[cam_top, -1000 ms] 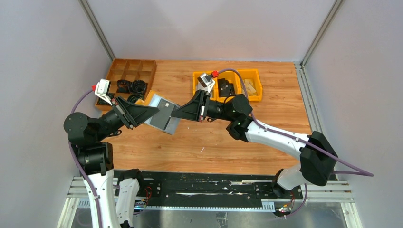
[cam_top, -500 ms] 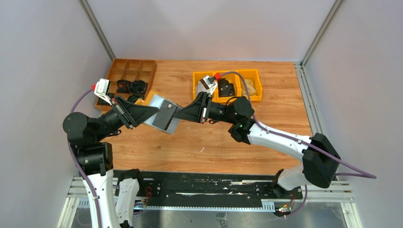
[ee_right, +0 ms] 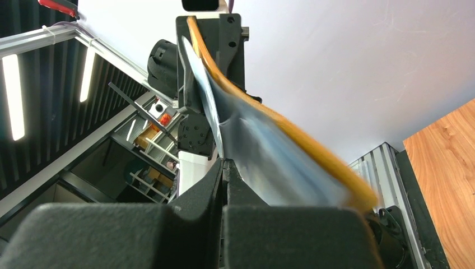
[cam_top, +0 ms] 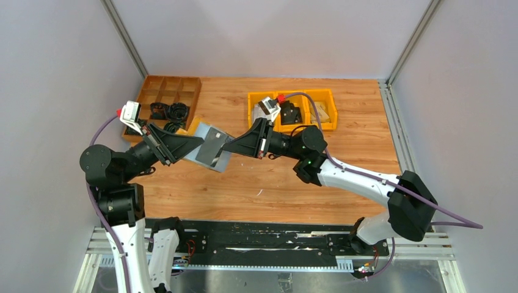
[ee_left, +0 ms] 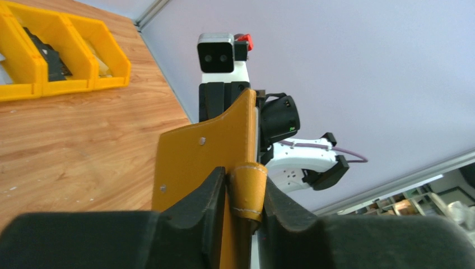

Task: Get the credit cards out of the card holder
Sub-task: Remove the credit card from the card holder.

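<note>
Nearest: left end effector [ee_left: 245,188] almost closed, pinching the mustard edge of the card holder [cam_top: 196,156] from 8 o'clock. Next, right end effector [ee_right: 224,168] fully closed on a thin grey credit card [cam_top: 212,146], reaching in from 3 o'clock (card and sleeve hard to separate at the wrist). Holder aloft over the bench [cam_top: 275,183], spread open, grey-blue inside up, long axis roughly 1 to 7 o'clock. Farthest, at 1 to 2: yellow bins [cam_top: 253,108].

card holder [cam_top: 211,148] apparently off table [cam_top: 244,183], bins [cam_top: 322,92] behind
</note>
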Controlling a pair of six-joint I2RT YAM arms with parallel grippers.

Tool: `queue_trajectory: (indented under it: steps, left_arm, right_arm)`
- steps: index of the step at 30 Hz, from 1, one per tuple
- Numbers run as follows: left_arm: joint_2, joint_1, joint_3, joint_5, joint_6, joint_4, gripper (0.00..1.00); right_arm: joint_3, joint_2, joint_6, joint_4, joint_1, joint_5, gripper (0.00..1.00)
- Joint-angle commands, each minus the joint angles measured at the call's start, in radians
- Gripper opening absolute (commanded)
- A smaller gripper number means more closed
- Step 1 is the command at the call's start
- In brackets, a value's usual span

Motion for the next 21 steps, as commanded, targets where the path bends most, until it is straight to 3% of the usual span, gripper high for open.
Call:
queue_trajectory:
  steps: [1,4,8,11,16,19,21]
  left_arm:
    - [-0.036,-0.002,-0.036,0.005,0.005,-0.028,0.36]
    - [-0.050,-0.002,-0.056,0.022,0.009,-0.034,0.45]
    - [-0.056,-0.002,-0.070,0.030,0.004,-0.020,0.43]
    - [-0.058,-0.002,-0.080,0.028,0.004,-0.013,0.34]
    - [-0.052,-0.002,-0.059,0.004,0.002,0.007,0.02]
    - [-0.041,-0.002,-0.031,-0.008,0.001,0.008,0.00]
    - [-0.035,-0.002,-0.021,-0.011,0.001,0.002,0.00]
  right_arm:
    - [0.056,0.024,0.002,0.044,0.014,0.000,0.00]
    - [0.067,0.032,0.003,0.042,0.016,-0.001,0.00]
    - [0.067,0.029,-0.002,0.033,0.018,0.000,0.00]
    - [0.069,0.026,-0.010,0.015,0.019,0.001,0.00]
    - [0.057,0.012,-0.018,0.003,0.019,0.003,0.00]
    - [0.053,0.011,-0.016,0.003,0.021,-0.004,0.00]
    - [0.057,0.016,-0.012,0.009,0.027,-0.011,0.05]
